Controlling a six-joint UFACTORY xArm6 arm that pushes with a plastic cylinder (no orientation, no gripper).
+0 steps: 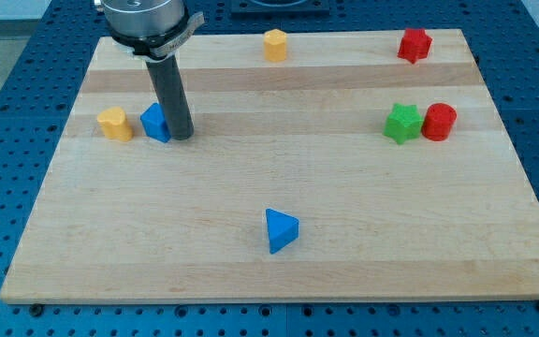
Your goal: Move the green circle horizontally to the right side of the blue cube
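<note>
Green and more star-like than round, the green block (401, 123) is spotted far to the view's right beside the red cylinder (438, 122), level with the blue cube (155, 123). My tip (182, 137), a bare rod with no jaws fitted, is placed just right of that cube. The push is judged not yet started.

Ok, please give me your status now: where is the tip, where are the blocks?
My tip touching blue cube, its right side. No green circle visible; only green star, far right, beside red cylinder. Nothing between.

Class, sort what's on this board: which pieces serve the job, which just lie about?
Job: green star-shaped block; blue block at the view's left; my tip beside it.
Lying about: yellow block, orange block, red star, red cylinder, blue triangle.
</note>
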